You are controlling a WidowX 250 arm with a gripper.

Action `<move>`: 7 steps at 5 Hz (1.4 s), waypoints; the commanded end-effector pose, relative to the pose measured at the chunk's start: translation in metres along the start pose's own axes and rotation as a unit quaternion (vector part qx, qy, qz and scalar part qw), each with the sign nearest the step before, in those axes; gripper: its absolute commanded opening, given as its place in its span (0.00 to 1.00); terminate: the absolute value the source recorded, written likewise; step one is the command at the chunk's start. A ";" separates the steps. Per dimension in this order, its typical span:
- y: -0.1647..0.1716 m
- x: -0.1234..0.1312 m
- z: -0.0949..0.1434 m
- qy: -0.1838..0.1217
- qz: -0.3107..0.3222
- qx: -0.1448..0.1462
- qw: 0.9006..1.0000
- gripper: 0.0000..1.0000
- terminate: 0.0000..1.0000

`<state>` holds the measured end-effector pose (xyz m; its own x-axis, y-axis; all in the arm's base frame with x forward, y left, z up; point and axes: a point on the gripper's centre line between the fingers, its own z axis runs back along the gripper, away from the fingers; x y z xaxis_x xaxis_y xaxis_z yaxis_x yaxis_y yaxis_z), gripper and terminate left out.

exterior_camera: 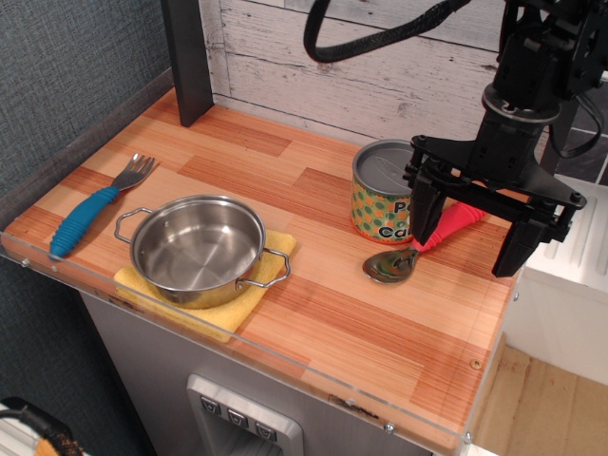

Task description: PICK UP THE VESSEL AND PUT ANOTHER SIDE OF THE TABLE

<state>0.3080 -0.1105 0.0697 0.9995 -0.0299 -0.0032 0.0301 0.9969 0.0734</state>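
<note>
The vessel (198, 249) is a shallow shiny steel pot with two wire loop handles. It sits on a yellow cloth (220, 302) near the front left of the wood-plank table (380, 332). My gripper (467, 239) hangs over the right side of the table, far to the right of the vessel. Its two black fingers are spread wide and hold nothing. A spoon with a red handle (446, 228) lies below and between them.
A polka-dot labelled tin can (383, 193) stands just left of the gripper. A fork with a blue handle (93, 207) lies at the left edge. A dark post (187, 59) stands at the back left. A clear acrylic strip (237, 353) runs along the front edge.
</note>
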 end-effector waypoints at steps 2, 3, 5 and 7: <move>0.019 -0.009 -0.001 -0.006 0.083 -0.011 0.997 1.00 0.00; 0.037 -0.022 0.001 -0.006 0.143 -0.006 0.990 1.00 0.00; 0.096 -0.059 0.014 0.001 0.311 0.007 0.950 1.00 0.00; 0.141 -0.062 0.009 -0.027 0.448 -0.001 0.894 1.00 0.00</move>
<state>0.2540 0.0370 0.0794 0.6222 0.7793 0.0746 -0.7828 0.6210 0.0413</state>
